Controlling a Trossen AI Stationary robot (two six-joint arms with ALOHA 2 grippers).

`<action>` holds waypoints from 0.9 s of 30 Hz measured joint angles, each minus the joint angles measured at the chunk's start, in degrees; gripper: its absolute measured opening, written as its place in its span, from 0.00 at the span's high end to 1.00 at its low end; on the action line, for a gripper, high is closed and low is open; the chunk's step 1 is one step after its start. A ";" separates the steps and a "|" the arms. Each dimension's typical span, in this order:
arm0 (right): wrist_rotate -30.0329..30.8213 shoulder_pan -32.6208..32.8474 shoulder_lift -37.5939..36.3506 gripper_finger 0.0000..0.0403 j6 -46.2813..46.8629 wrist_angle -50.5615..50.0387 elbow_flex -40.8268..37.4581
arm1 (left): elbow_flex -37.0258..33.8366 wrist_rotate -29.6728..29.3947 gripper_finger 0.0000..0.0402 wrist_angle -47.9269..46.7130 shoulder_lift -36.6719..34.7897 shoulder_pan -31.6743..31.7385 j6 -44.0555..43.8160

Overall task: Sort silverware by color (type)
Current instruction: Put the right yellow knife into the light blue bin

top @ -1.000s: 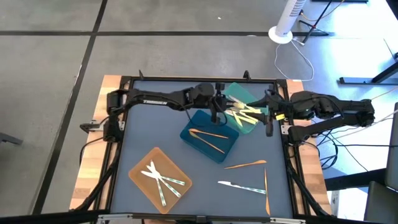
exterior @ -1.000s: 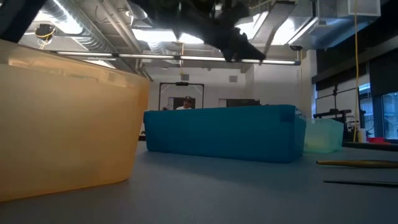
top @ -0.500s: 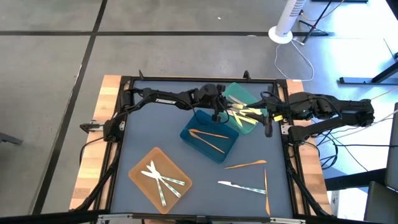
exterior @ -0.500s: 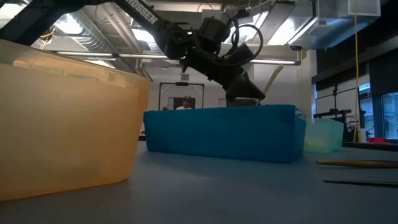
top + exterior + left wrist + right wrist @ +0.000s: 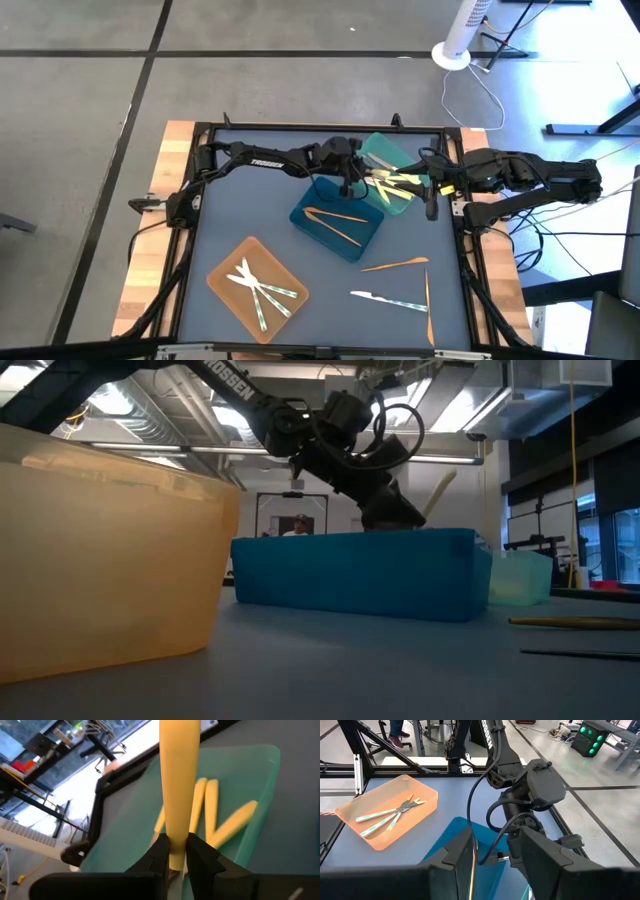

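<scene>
The left hand [image 5: 175,851] pinches a yellow utensil [image 5: 179,780] above the teal tray [image 5: 125,805], where other yellow pieces [image 5: 220,820] lie. To finish well, it should lower over the tray's middle and release low, so the utensil doesn't bounce out. The right hand [image 5: 490,851] waits nearby, half-open and empty.

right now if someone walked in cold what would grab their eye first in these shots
Most likely the left gripper, its fingers pinching a yellow utensil upright over the teal tray, where other yellow pieces already lie. Next, the orange tray near the table's front left holding the pale cutlery, and the blue tray mid-table. The right gripper waits by the teal tray.
</scene>
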 joint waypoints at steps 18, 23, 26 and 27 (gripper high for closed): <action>-0.08 0.00 0.00 0.63 -0.01 -0.23 0.00 | 0.00 -0.06 0.90 -3.72 0.09 0.00 -0.52; -0.22 0.00 0.02 0.63 0.00 -0.27 0.00 | 0.00 -0.09 0.90 -3.72 0.09 0.00 -2.18; -0.20 0.00 0.02 0.63 0.00 -0.27 0.00 | 0.00 -0.22 0.90 -3.72 0.09 0.00 -3.56; -0.20 0.00 0.02 0.63 0.00 -0.27 0.00 | 0.00 -0.22 0.90 -3.72 0.09 0.00 -3.56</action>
